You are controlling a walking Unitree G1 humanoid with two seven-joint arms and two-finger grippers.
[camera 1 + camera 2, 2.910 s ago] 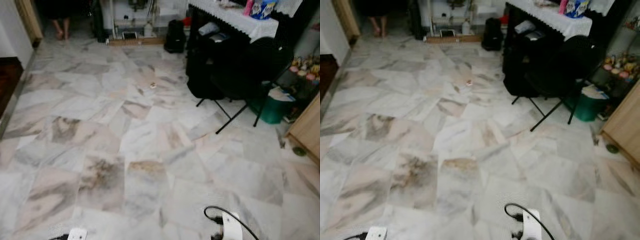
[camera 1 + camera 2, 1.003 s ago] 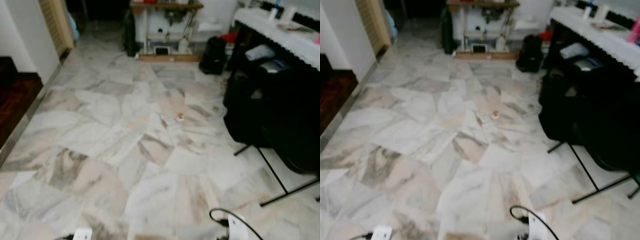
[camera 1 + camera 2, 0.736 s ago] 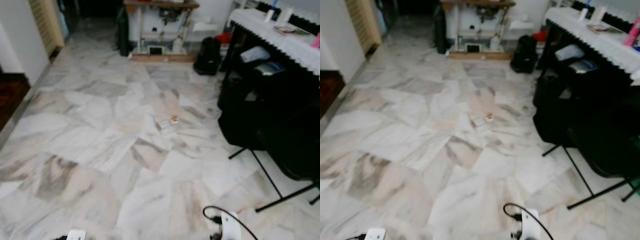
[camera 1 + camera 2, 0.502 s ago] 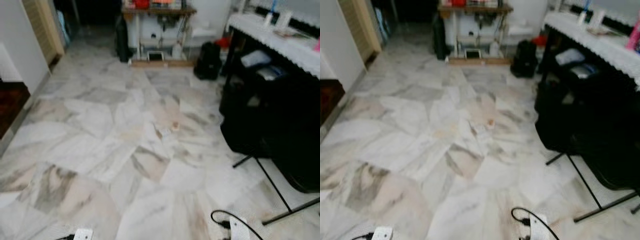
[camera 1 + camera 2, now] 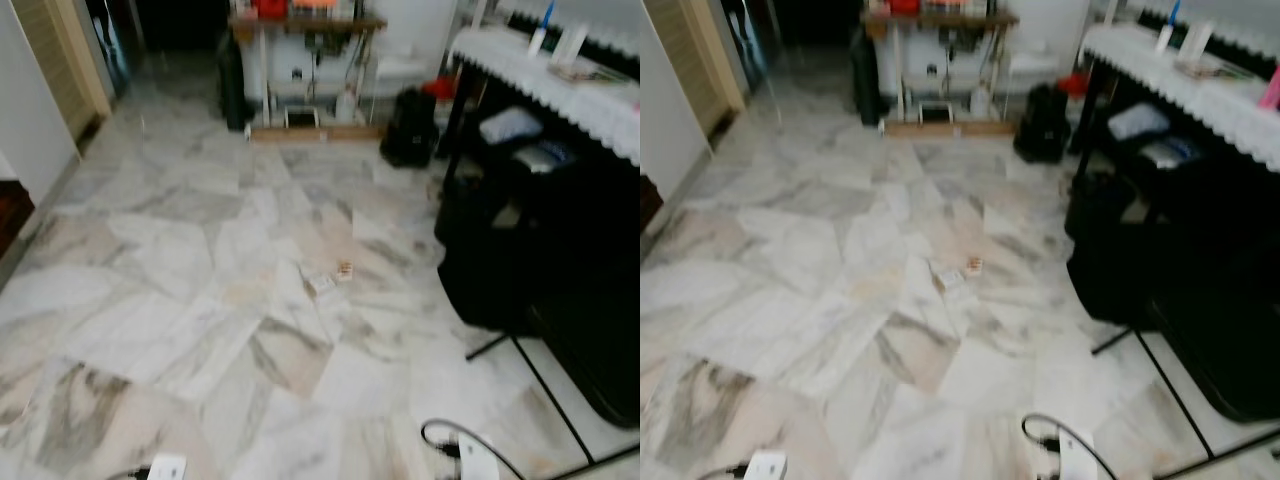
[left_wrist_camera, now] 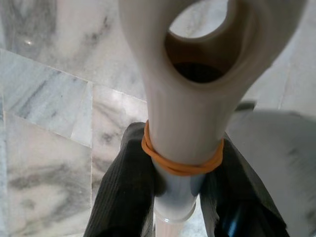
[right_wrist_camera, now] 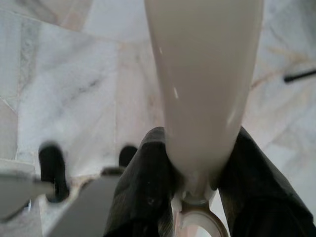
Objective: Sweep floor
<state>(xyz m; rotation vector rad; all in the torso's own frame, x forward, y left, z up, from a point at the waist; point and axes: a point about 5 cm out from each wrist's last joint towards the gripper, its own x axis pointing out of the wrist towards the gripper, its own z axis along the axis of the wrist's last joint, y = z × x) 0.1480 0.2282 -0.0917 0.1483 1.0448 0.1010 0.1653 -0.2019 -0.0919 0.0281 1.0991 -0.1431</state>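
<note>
My view has closed in on the scraps point(image 5: 332, 277) on the floor point(image 5: 150, 300), both pincers, left point(image 6: 173, 197) and right point(image 7: 192, 197), clamped on handles, so sweeping looks imminent.

Marble floor point(image 5: 200, 260); black chair point(image 5: 540, 270); draped table point(image 5: 560, 85).

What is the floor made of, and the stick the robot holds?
The floor looks like polished marble: white slabs with grey and pinkish veins and a faint shine. The stick looks like smooth cream plastic, glossy with small highlights; the right gripper clamps it. I can't be certain of either.
</note>
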